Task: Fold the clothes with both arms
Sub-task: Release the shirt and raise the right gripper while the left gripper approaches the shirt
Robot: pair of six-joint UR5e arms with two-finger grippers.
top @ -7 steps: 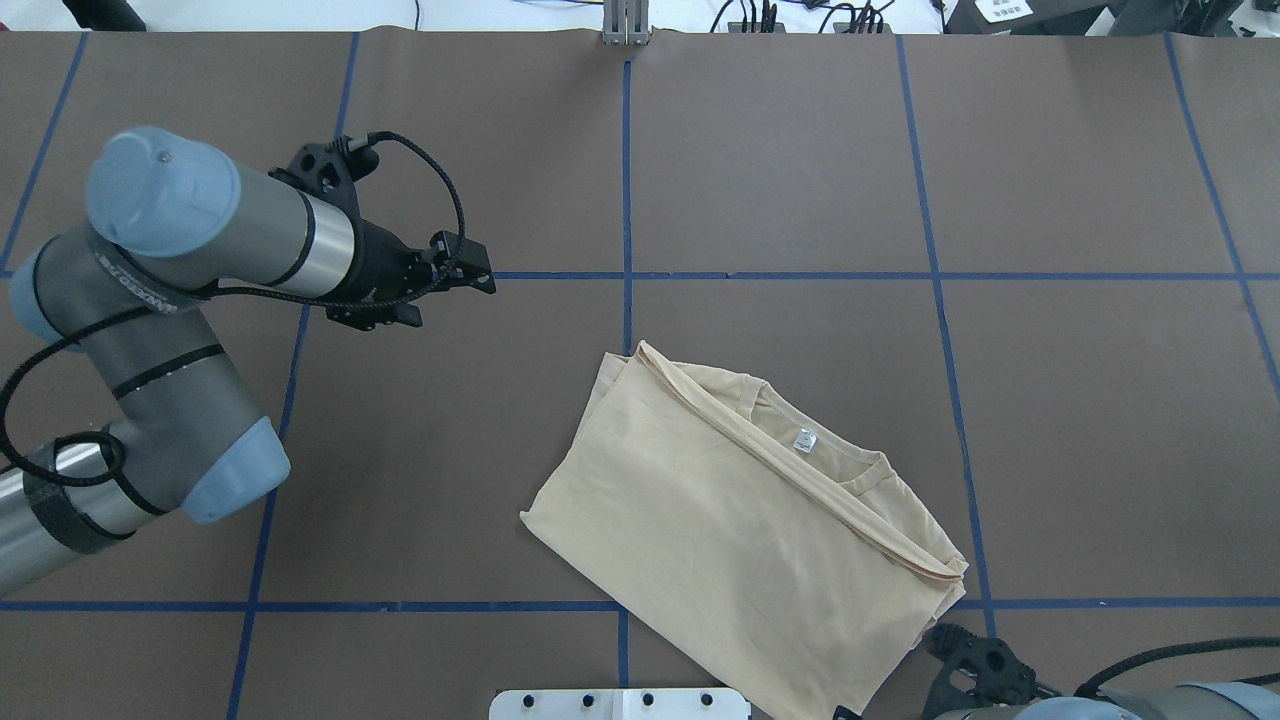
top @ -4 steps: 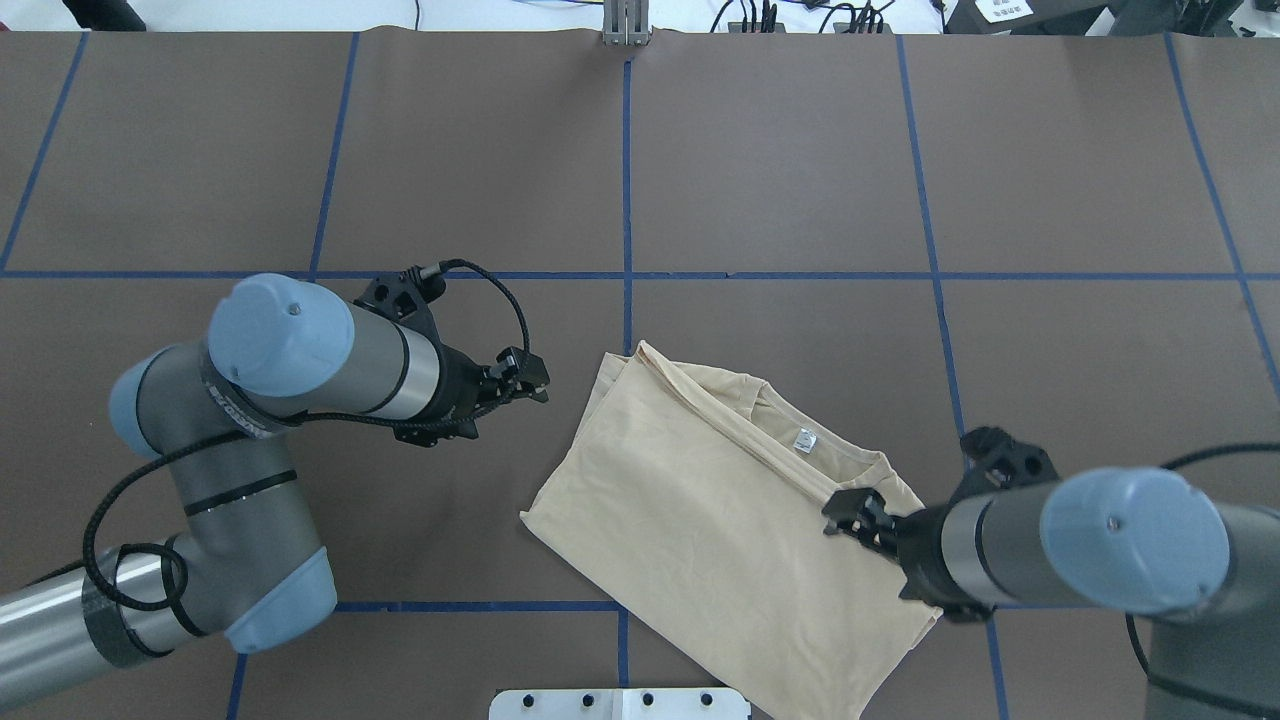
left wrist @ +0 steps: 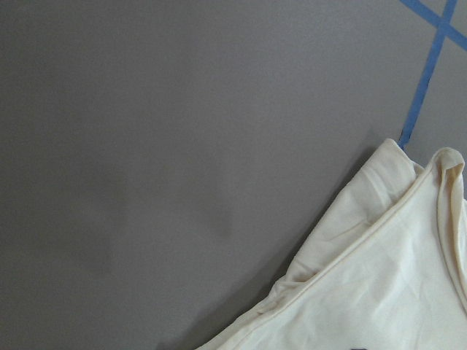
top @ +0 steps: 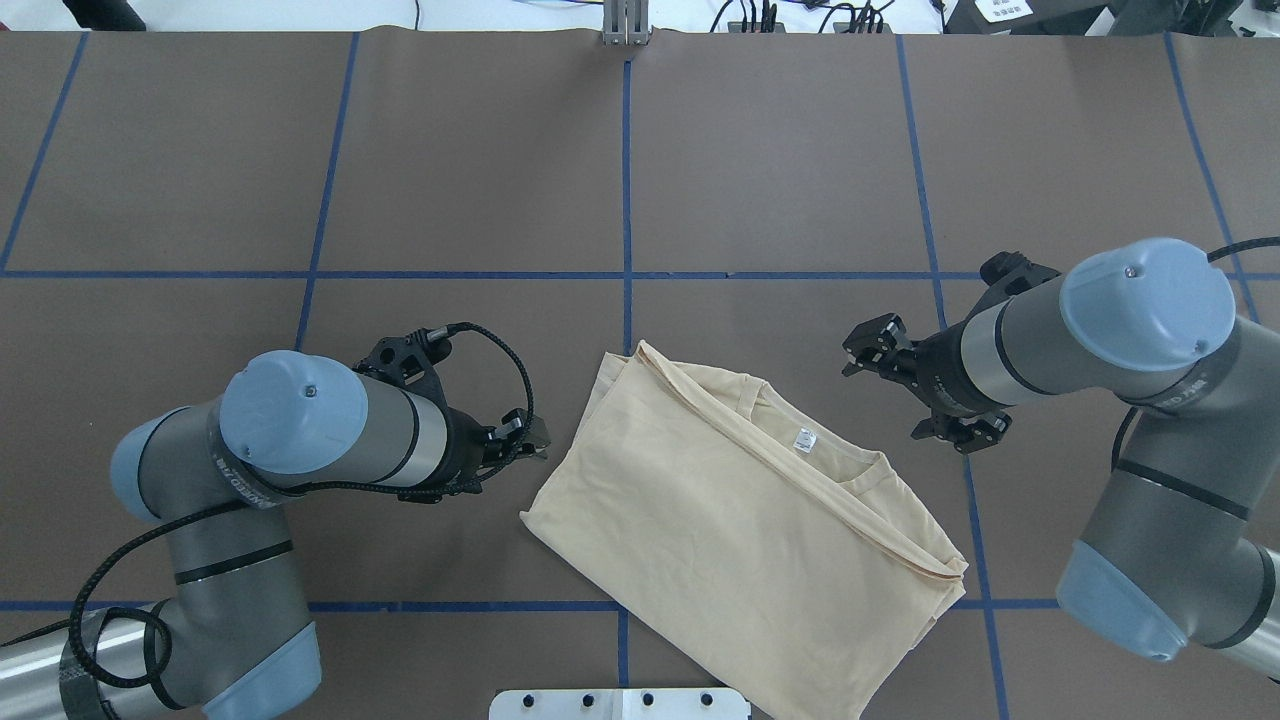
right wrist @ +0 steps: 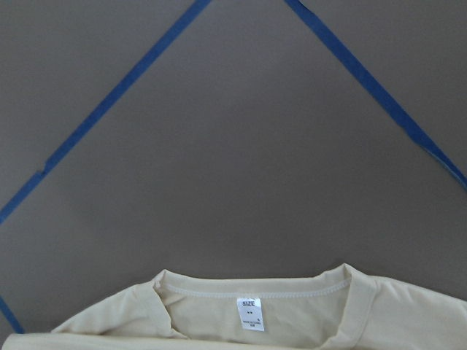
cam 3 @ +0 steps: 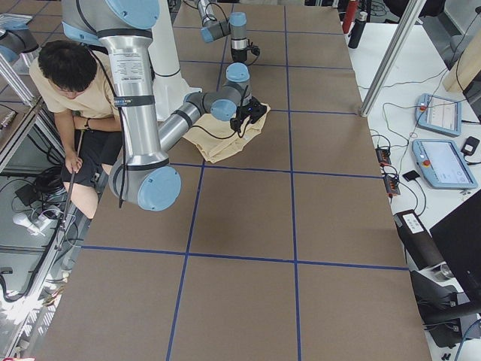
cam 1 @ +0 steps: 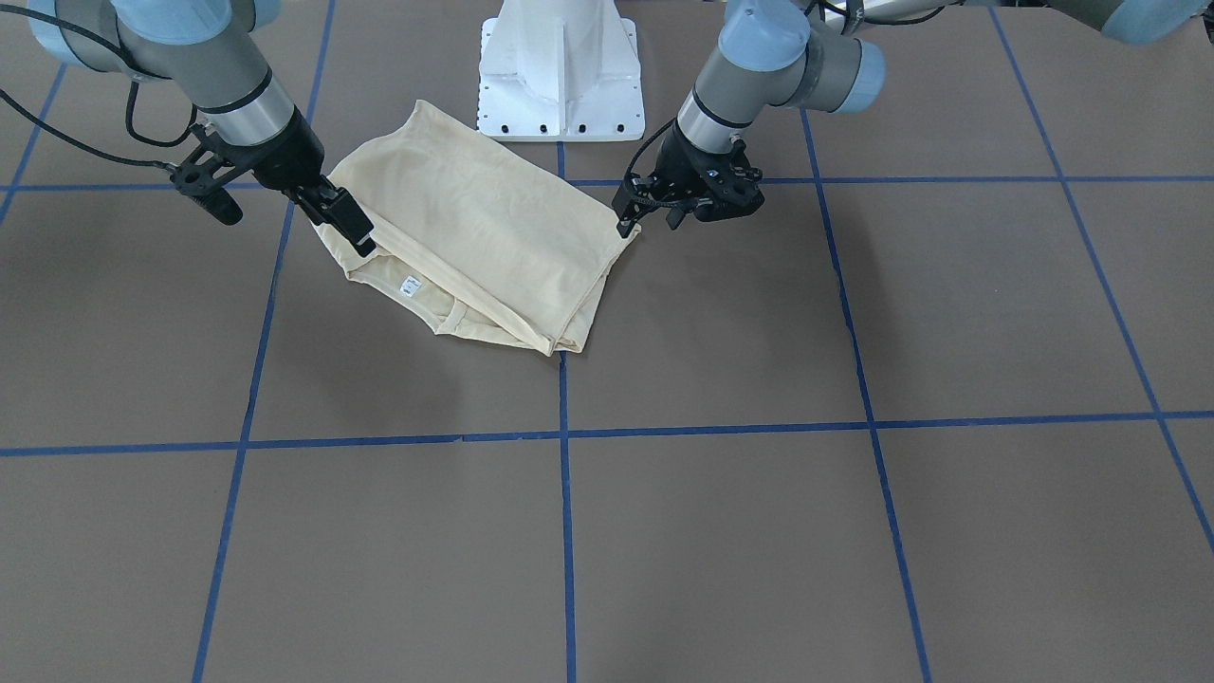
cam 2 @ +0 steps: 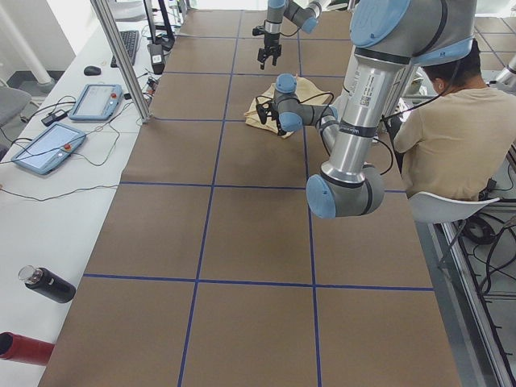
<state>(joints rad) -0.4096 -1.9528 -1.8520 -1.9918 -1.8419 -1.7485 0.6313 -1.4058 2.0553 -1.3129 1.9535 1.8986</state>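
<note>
– Near the base side of the table [top: 800, 150], just right of the centre tape line [top: 627, 180]: the shirt [top: 740, 540] lies flat, diagonal. One corner runs down beside the white pedestal base [top: 620, 703].
– Fold state?
– Partly done, I'd say. No sleeves showing, so presumably tucked inside. Body is doubled over. The folded edge runs corner to corner, with the collar [right wrist: 252, 292] and neck label [top: 805, 440] exposed past it. Layers aren't squared up. My guess: at least one more fold left, plus a tidy.
– Grippers?
– Left gripper [top: 530, 438] sits just beside the shirt's left short edge, not touching as far as I can tell. Jaws spread, nothing in them. Right gripper [top: 868, 350] is off the collar side, apart from the cloth in the overhead view. The front view puts it over the shirt edge, so it's likely above it. Jaws look spread too, nothing pinched. The wrist views show no fingers.
– Edges to grab?
– Left wrist view: far corner, stacked hems, thin lip. Right wrist view: collar rim facing it. Both look reachable.
– Room?
– Plenty of brown surface beyond the shirt toward the far side, and out to both sides. Tight only toward the pedestal. Folding away from the base looks like the safer direction.
</note>
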